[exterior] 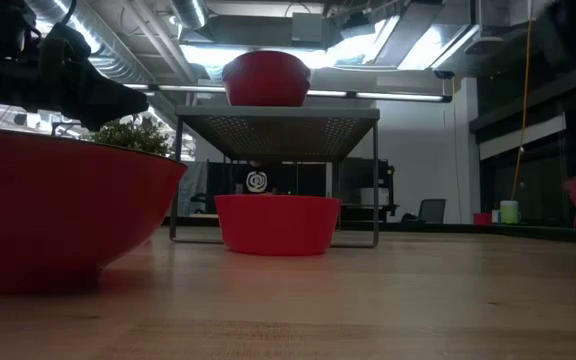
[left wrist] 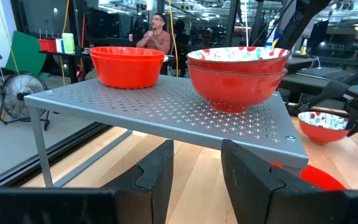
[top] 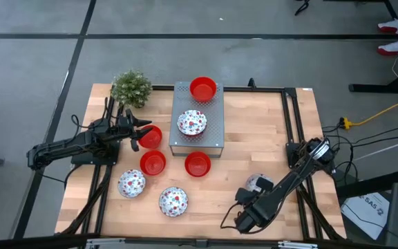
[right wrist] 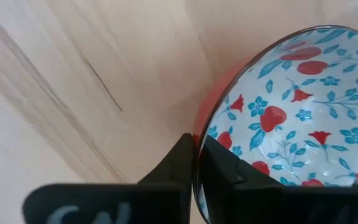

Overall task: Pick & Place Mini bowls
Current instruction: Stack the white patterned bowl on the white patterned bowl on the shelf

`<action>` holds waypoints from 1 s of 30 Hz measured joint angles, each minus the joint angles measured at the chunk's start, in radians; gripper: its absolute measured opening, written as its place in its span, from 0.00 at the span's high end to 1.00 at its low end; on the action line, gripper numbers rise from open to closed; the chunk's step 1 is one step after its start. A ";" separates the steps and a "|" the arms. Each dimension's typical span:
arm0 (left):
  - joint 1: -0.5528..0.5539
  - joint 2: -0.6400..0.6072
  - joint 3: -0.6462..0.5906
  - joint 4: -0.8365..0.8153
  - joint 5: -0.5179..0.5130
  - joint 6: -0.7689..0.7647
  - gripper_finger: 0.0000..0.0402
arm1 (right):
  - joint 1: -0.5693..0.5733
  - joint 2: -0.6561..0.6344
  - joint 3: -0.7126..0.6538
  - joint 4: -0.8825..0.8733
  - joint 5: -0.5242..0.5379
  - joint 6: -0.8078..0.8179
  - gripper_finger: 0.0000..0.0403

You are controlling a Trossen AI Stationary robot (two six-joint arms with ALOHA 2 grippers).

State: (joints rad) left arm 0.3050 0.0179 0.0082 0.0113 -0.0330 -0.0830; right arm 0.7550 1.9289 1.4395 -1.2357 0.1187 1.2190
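Observation:
Several mini bowls show in the high view. A red bowl (top: 203, 88) and a patterned bowl (top: 192, 122) stand on the grey perforated stand (top: 213, 135). Red bowls (top: 153, 162) (top: 197, 164) and patterned bowls (top: 131, 183) (top: 173, 201) rest on the table. My left gripper (top: 138, 133) is open and empty over the edge of another red bowl (top: 153, 137), facing the stand (left wrist: 166, 112). My right gripper (right wrist: 197, 171) is shut on a patterned bowl (top: 259, 183) near the table's front right. My right gripper pinches the patterned bowl's rim (right wrist: 196, 155), one finger (right wrist: 222, 171) inside on the flowered white face and one finger (right wrist: 176, 168) outside on the red wall. The bowl is tilted in the hold. Whether it is clear of the table I cannot tell.
A small green plant (top: 131, 87) stands at the table's far left corner, behind my left arm. Black frame rails (top: 292, 117) run along the table's edges. Bare wood lies between the stand and my right arm (top: 254, 131). A person (left wrist: 155, 37) shows in the room beyond.

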 joint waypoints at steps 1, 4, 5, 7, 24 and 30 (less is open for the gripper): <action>0.000 0.000 0.000 0.000 0.000 0.000 0.68 | -0.003 -0.012 0.000 0.000 0.009 -0.001 0.97; 0.000 0.000 0.000 0.000 0.000 0.000 0.68 | -0.013 -0.049 0.000 0.000 0.041 -0.003 0.97; 0.000 0.000 0.000 0.000 0.000 0.000 0.68 | -0.016 -0.061 0.000 -0.001 0.047 -0.005 0.96; 0.000 0.000 0.000 0.000 0.000 0.000 0.68 | -0.022 -0.087 0.000 -0.001 0.053 -0.019 0.96; 0.000 0.000 0.000 0.000 0.000 0.000 0.68 | -0.080 -0.276 0.002 -0.021 0.187 -0.087 0.97; 0.000 0.000 0.000 0.000 0.000 0.000 0.68 | -0.125 -0.302 0.034 -0.059 0.204 -0.163 0.97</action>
State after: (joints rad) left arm 0.3049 0.0177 0.0082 0.0113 -0.0331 -0.0830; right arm 0.6303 1.6268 1.4740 -1.2946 0.3229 1.0556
